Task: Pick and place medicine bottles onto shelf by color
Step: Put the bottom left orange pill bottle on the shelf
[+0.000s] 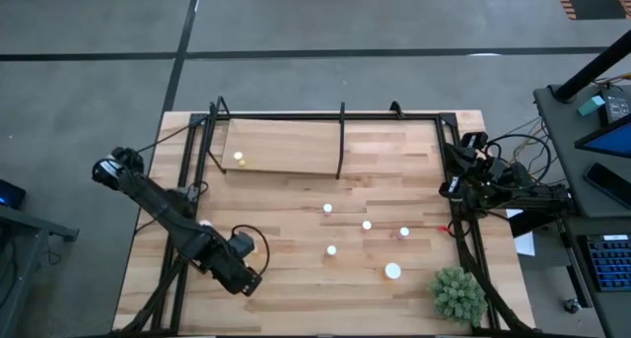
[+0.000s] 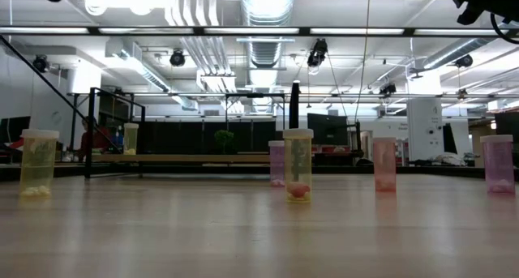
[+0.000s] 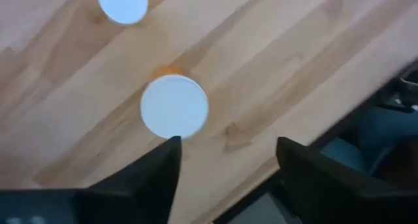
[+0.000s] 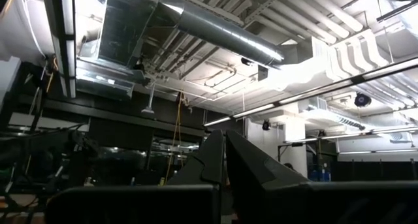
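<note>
From above, the left tool (image 1: 248,279) sits low over the near-left part of the bench (image 1: 296,308), its fingers spread and holding nothing, with a white-capped bottle (image 1: 246,243) just beside it. The shelf (image 1: 286,146) lies at the far side of the bench with one yellow bottle (image 1: 239,159) on its left part. Five more medicine bottles (image 1: 366,225) stand scattered mid-bench to the right, well apart from the shelf, and a green plant (image 1: 457,294) sits at the near-right corner. The right tool (image 1: 452,187) rests at the right edge of the bench, fingers pressed together. At bench height, a yellow bottle (image 2: 38,163) stands at the left, another yellow one (image 2: 298,164) in the middle, and pinkish ones (image 2: 383,163) to the right. The left wrist view shows the parted fingers (image 3: 147,178) with a white cap (image 3: 174,107) just beyond one fingertip, orange showing under its edge. The right wrist view shows closed fingers (image 4: 222,159) against the ceiling.
</note>
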